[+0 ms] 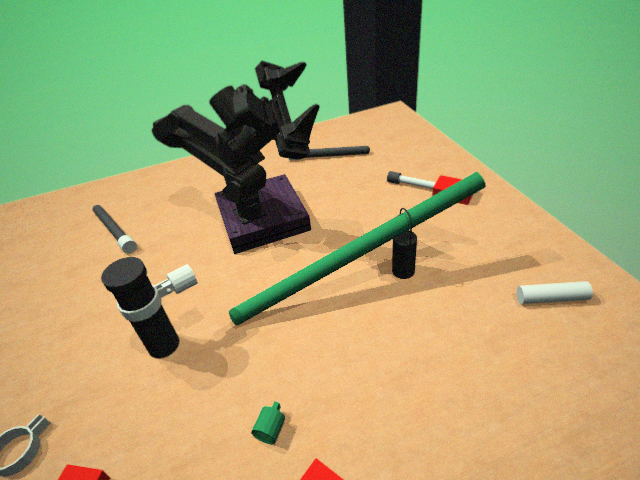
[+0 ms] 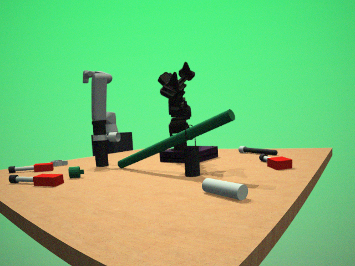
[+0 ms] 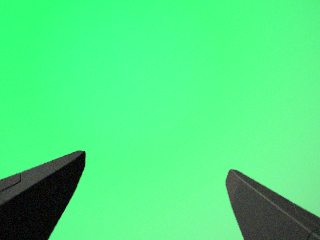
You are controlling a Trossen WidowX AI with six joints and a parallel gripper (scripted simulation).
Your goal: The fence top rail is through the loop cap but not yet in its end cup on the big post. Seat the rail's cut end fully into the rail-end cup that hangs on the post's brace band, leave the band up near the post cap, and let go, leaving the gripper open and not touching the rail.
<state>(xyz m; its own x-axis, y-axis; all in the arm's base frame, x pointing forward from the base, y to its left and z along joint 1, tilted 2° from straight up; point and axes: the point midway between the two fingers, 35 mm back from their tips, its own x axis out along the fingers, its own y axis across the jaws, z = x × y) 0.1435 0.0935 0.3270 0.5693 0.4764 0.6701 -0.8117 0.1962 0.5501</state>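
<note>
The green rail (image 1: pixel 336 260) (image 2: pixel 160 146) slants through the wire loop on the small black post (image 1: pixel 404 258) (image 2: pixel 192 161). Its low end is down at or near the table, below and apart from the white end cup (image 1: pixel 182 279) (image 2: pixel 114 137). The cup is empty and hangs on the grey brace band (image 1: pixel 139 311) (image 2: pixel 99 137), high on the upright big black post (image 1: pixel 155 335) (image 2: pixel 101 157), just below its cap. My gripper (image 1: pixel 311 84) (image 2: pixel 179 67) (image 3: pixel 158 167) is open and empty, high above the table and away from the rail.
A loose green cup (image 1: pixel 268 423) (image 2: pixel 74 172) lies in front of the big post. A white cylinder (image 1: pixel 555 292) (image 2: pixel 223 189) lies to the right of the small post. A dark rod with a white end (image 1: pixel 109 222) and a loose grey ring (image 1: pixel 31 454) lie near the left.
</note>
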